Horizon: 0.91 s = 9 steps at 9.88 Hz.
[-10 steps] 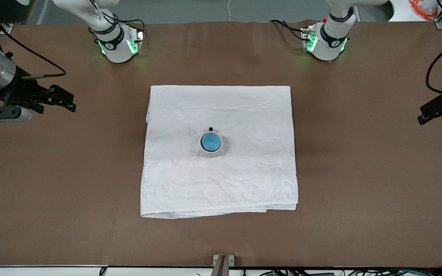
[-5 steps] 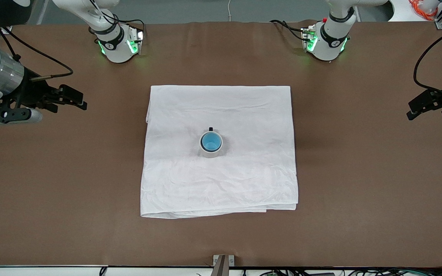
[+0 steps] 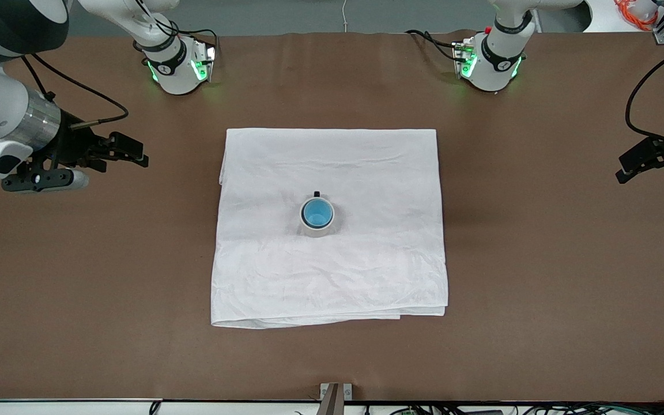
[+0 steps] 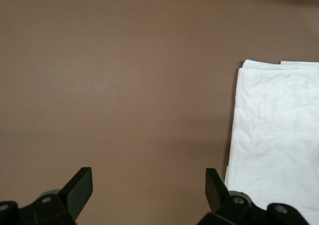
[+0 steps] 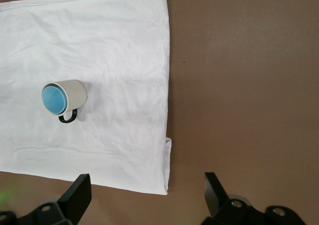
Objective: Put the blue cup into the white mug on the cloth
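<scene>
- Since the earlier frames the right gripper is sitting closer to the cloth than it was a second ago, over bare table toward the right arm's end; the left gripper is showing only a slight shift, over bare table at the left arm's end. The cup, mug and cloth are lying just as before.
- Both grippers are hanging with their fingers spread wide and holding nothing; the wrist views show the jaws of each well apart, with only table and cloth between them.
- The blue cup is sitting upright inside the white mug, its bright blue inside showing within the mug's pale rim, and the pair is standing near the middle of the cloth. The mug's black handle is pointing toward the robots' bases.
- Judged from this, the placing is looking already done, and both arms are looking clear of the work.
- Handling, as a judgement: the mug is looking like stiff glazed ceramic, fairly heavy for its size, smooth enough to slip and liable to chip if knocked over. The cup is probably light and rigid, nested loosely.
- If either needed lifting, pinching across a rim wall would be the surest hold, since the soft wrinkled cloth beneath is offering a slightly unsteady footing.
</scene>
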Motion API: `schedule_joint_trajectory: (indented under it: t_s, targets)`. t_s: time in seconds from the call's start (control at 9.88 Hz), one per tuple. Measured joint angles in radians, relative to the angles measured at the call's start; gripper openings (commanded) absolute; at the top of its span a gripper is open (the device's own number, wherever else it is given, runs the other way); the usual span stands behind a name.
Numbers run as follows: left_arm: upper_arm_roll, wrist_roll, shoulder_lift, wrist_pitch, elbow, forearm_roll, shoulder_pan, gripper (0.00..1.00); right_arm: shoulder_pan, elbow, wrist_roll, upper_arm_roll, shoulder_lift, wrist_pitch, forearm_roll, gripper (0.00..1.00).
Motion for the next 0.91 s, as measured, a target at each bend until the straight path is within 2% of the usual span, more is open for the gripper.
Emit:
schedule_joint_trajectory:
  t_s: [0.2, 0.3, 0.91]
  targets:
    - [-0.001, -0.001, 0.000, -0.021, 0.002, 0.000, 0.000, 1.00, -0.001, 0.029, 0.001, -0.005, -0.015, -0.017, -0.116, 1.00]
    - [-0.001, -0.001, 0.000, -0.041, 0.002, 0.000, 0.002, 1.00, -0.004, 0.053, 0.000, -0.012, -0.025, -0.039, -0.142, 1.00]
    - [-0.025, -0.003, 0.000, -0.051, 0.003, 0.000, 0.014, 1.00, -0.067, 0.081, -0.072, -0.024, -0.034, -0.049, -0.165, 1.00]
